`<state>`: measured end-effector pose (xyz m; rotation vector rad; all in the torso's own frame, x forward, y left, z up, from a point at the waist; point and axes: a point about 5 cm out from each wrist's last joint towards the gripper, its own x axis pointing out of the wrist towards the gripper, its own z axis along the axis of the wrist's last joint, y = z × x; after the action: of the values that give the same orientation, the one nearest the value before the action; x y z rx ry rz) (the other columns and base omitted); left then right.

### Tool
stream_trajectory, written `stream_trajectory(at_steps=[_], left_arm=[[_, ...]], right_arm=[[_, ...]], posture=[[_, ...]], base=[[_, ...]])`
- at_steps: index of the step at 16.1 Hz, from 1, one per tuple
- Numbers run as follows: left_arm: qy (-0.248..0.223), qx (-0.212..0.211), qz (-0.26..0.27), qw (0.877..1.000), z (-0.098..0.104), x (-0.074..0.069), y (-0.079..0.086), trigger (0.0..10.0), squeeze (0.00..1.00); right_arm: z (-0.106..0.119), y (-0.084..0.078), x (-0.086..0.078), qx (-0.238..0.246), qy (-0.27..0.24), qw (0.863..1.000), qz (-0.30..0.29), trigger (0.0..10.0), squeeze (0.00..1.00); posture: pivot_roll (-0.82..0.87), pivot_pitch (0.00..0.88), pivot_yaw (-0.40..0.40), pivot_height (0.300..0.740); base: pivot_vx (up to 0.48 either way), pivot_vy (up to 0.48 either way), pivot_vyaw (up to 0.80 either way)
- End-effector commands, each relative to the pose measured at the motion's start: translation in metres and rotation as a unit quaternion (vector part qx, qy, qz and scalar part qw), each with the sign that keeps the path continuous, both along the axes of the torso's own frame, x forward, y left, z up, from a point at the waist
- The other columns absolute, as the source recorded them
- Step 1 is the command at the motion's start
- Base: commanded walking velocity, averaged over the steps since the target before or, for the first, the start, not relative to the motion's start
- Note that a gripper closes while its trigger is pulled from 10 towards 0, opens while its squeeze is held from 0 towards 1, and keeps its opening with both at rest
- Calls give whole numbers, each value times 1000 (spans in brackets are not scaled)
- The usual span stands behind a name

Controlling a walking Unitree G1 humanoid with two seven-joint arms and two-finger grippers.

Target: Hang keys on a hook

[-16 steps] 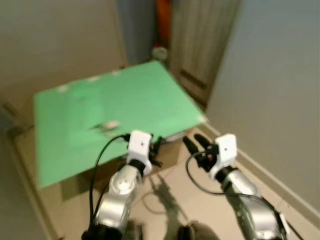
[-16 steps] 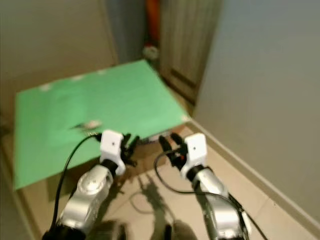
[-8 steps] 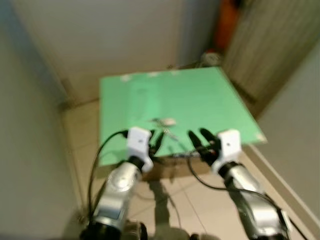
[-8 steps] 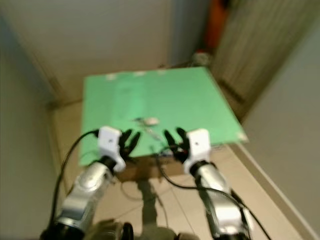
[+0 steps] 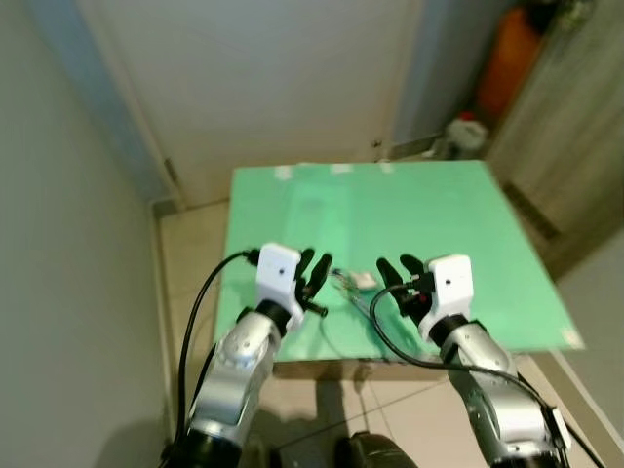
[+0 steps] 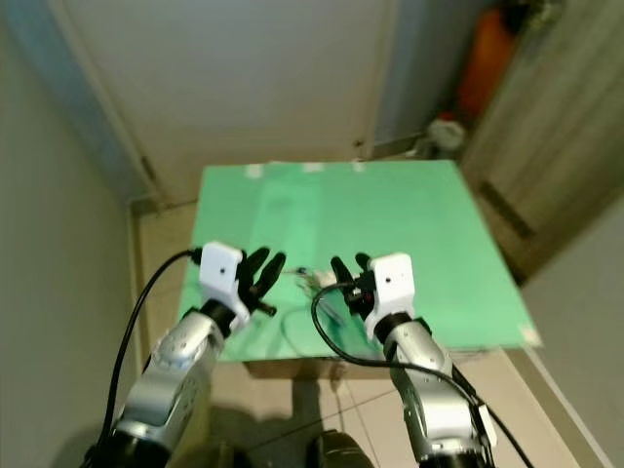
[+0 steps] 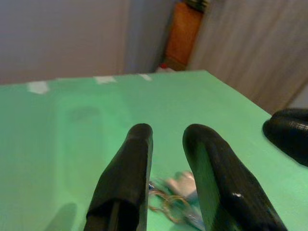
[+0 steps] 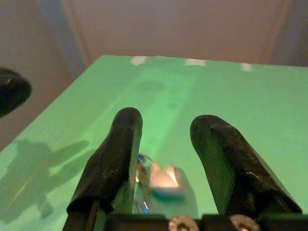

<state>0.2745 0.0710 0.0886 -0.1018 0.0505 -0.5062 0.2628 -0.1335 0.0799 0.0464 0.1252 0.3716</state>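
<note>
The left gripper [image 5: 314, 266] and the right gripper [image 5: 398, 270] hovered over the near part of the green table [image 5: 292, 200], each with fingers spread apart and empty. The keys [image 5: 353, 281] lay flat on the tabletop between the two grippers, untouched.

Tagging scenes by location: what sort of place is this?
Probably a home hallway or entry corner: tiled floor, plain walls, a wooden door, and a low green-topped table with keys.
</note>
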Motion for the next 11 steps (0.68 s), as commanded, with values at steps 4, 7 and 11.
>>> stream_trajectory(at_steps=[4,7,11], left_arm=[[9,4,12,1000,-4,-4,4,10000,0],[10,4,12,1000,-4,-5,3,10000,0],[10,4,14,1000,-4,-9,2,10000,0]], right_arm=[[-18,11,-2,-143,21,988,49,10000,0],[-27,11,9,-181,33,982,34,10000,1000],[-40,9,18,-226,70,971,27,10000,1000]], posture=[[-27,144,-8,740],[-21,157,-15,740],[-9,187,-32,740]], base=[[0,0,0],[0,0,0],[0,0,0]])
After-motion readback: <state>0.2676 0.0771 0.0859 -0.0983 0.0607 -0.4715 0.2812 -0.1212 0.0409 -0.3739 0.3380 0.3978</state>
